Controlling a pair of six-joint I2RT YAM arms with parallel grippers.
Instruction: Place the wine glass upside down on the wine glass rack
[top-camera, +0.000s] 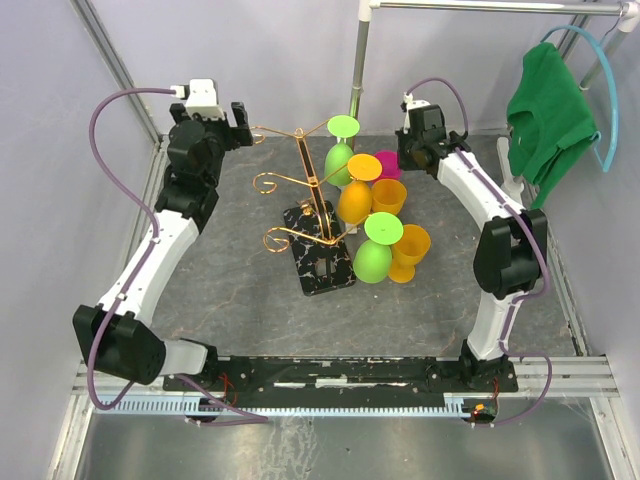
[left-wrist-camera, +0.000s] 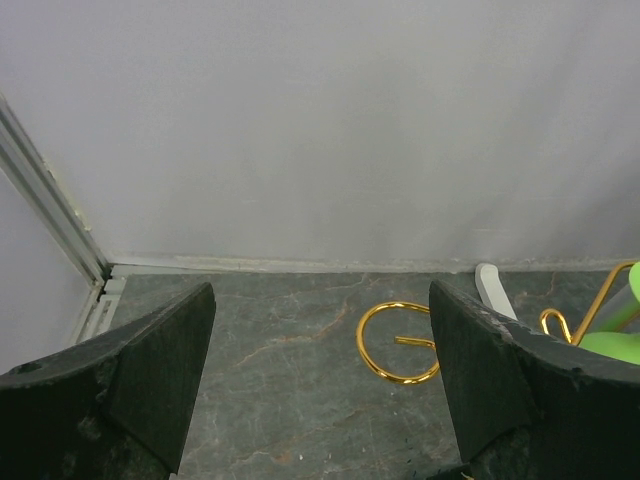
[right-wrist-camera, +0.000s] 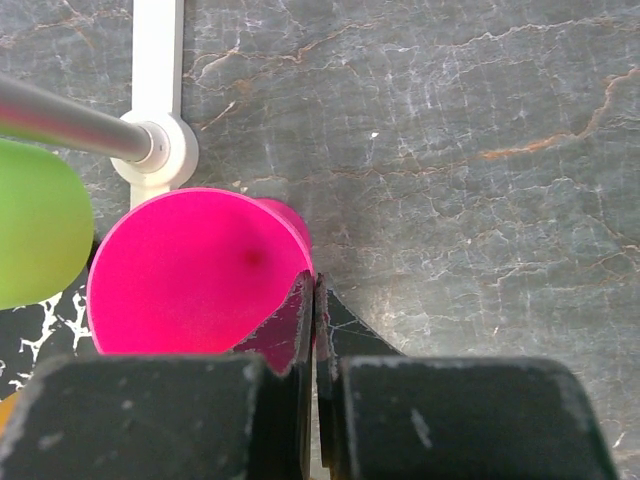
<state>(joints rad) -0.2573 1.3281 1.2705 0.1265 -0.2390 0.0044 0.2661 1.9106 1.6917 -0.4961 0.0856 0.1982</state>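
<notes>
Pink wine glass (right-wrist-camera: 190, 270) sits rim-pinched in right claw (right-wrist-camera: 314, 290); left claw (left-wrist-camera: 322, 310) stands released.

White-shelled arms (top-camera: 155, 255) with black joints (top-camera: 510, 255) (bulky, matte) trail looping purple cables (top-camera: 93, 130).

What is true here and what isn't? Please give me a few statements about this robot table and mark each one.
1. The left gripper is open, with nothing between its fingers. True.
2. The right gripper has its fingers spread wide. False: they are pressed together, right beside the pink glass.
3. A green shirt hangs at the far right. True.
4. The wine glass rack stands on a plain white base. False: the base is black with white marbling.
5. Every glass by the rack is green. False: there are green glasses, orange glasses and the pink one.
</notes>
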